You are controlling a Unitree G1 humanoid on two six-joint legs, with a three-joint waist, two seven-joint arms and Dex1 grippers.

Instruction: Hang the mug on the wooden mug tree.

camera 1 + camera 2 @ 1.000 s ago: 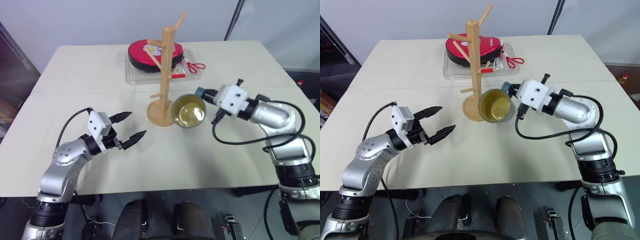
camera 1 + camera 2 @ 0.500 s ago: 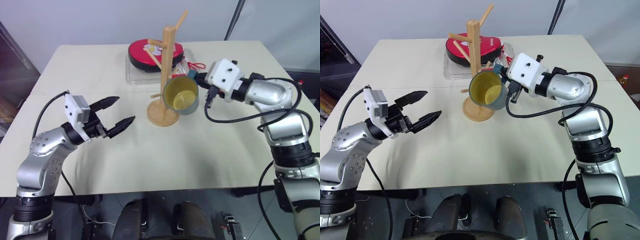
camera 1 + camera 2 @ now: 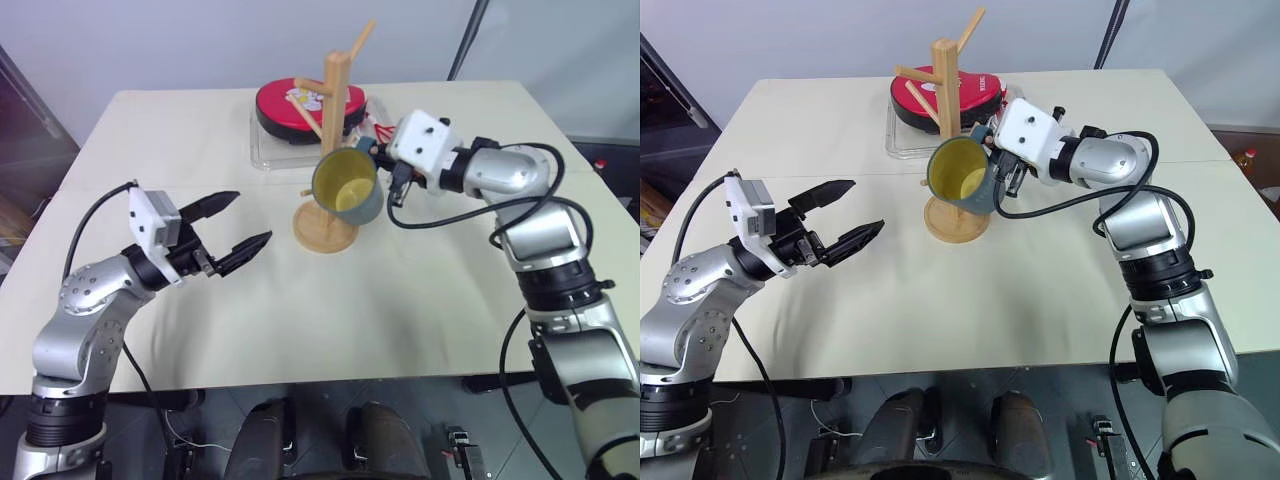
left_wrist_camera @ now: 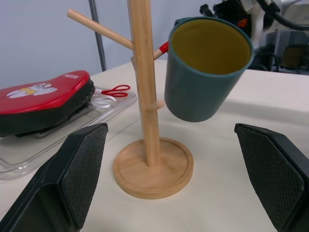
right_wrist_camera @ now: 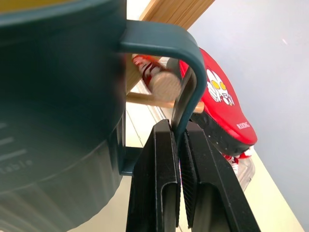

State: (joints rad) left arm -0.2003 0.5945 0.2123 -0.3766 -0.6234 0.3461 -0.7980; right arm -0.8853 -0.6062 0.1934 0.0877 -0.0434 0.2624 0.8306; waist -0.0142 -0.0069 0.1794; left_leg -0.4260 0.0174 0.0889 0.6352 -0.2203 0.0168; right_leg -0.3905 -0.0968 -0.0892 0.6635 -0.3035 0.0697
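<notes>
Lining up the mug [image 3: 346,187] beside the wooden mug tree [image 3: 331,150]; our right gripper [image 5: 177,159] clamps its handle, left gripper [image 3: 243,227] wide open, empty. Next: release handle onto peg.

Wood and glaze before me
My mug [image 4: 207,67] looks smooth, matt ceramic; the mug tree [image 4: 145,96] is pale, bare, fine-grained wood.

The right gripper [image 5: 178,154] has its two black fingers pinched together, arm stretched forward. The left gripper [image 3: 240,225] hangs with fingers spread wide, elbow bent.
</notes>
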